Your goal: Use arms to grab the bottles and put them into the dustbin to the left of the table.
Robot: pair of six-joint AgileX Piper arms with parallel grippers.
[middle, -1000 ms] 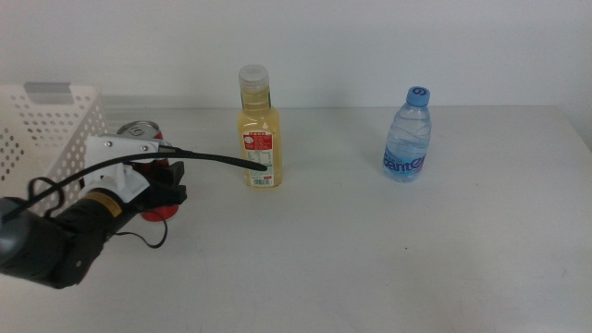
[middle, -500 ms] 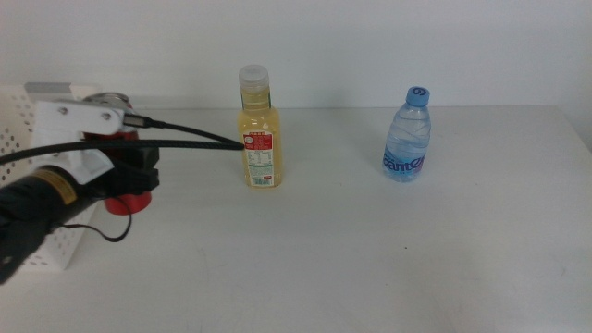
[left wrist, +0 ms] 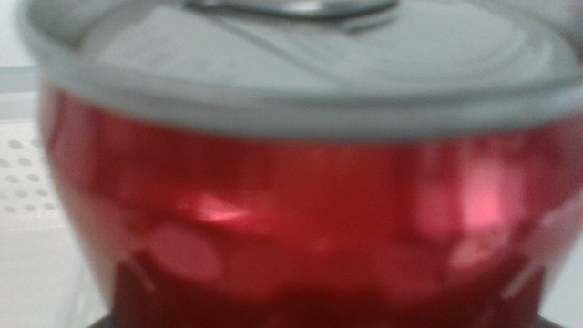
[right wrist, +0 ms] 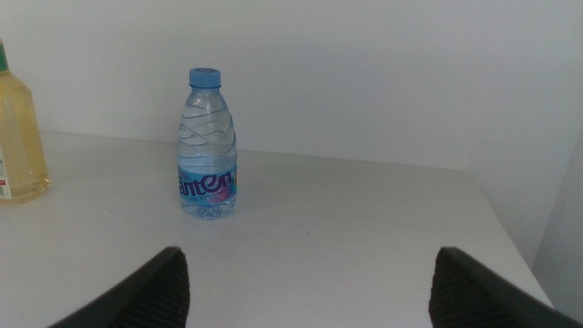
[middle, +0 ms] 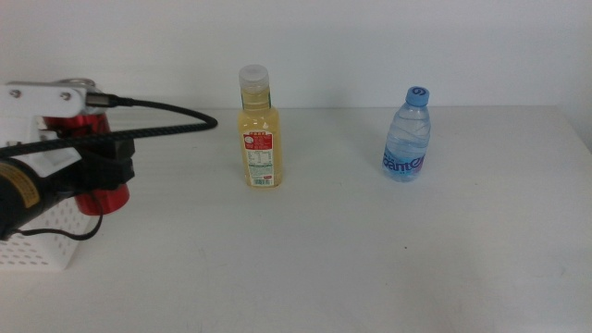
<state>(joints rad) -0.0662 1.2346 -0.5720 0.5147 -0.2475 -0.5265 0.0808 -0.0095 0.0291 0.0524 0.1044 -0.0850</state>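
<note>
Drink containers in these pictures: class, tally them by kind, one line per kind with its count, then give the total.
Plastic bottles: 2, the yellow-liquid bottle with a white cap and the clear blue-capped water bottle, both standing on the table.
Metal cans: 1, the slim red soda can, held by the left gripper at the white perforated basket.
Total: 3

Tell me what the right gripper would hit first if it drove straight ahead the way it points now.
Probably the water bottle. The open right gripper faces it across bare table, though the bottle stands a little off its centre line, so it might slip past. The yellow bottle is well aside.
</note>
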